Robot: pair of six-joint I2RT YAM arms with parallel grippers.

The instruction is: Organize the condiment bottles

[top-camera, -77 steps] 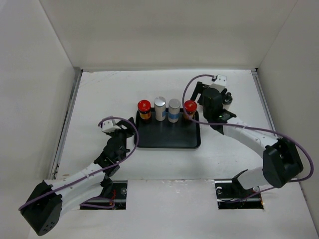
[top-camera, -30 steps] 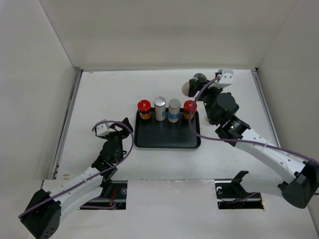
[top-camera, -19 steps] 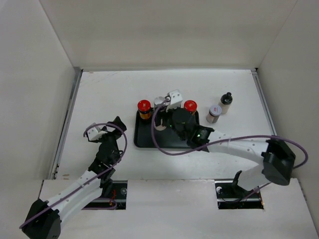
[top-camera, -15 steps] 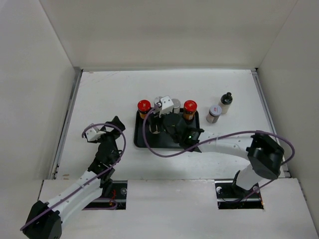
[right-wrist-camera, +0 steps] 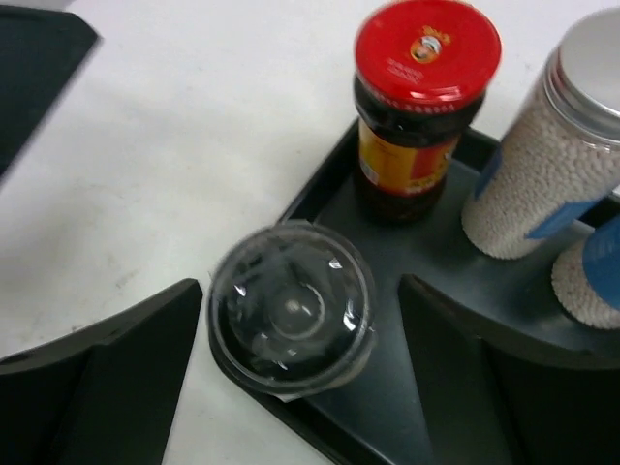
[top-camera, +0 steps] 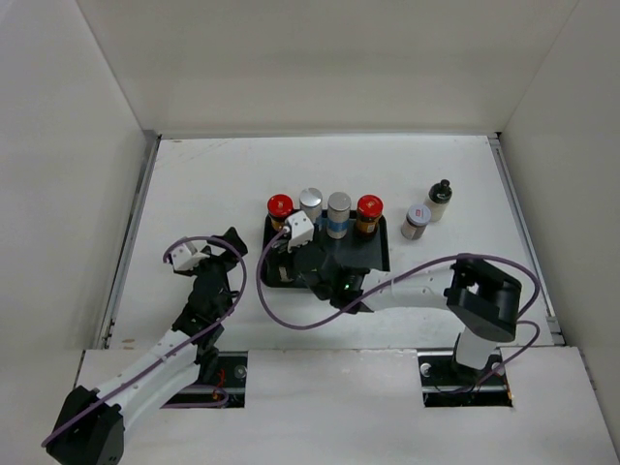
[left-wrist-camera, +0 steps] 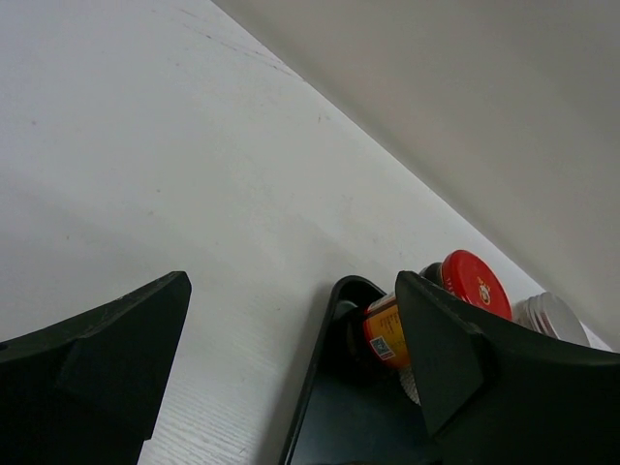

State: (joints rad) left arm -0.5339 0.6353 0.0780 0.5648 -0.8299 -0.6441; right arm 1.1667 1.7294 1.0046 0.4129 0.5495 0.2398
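While Both Jaws Gape, a Jar Stands at the Tray's Corner

Where the right gripper (right-wrist-camera: 300, 291) spreads its jaws, a clear-lidded dark jar (right-wrist-camera: 291, 325) stands upright between them at the near-left corner of the black tray (right-wrist-camera: 426, 257). Behind it a red-capped bottle (right-wrist-camera: 426, 107) heads the back row, with a silver-lidded shaker (right-wrist-camera: 547, 165) beside it. The left gripper (left-wrist-camera: 291, 286), jaws apart and empty, hangs left of the tray. Right of the tray, a grey-lidded jar (top-camera: 416, 220) and a black-capped bottle (top-camera: 441, 197) stand on the table (top-camera: 213, 184).
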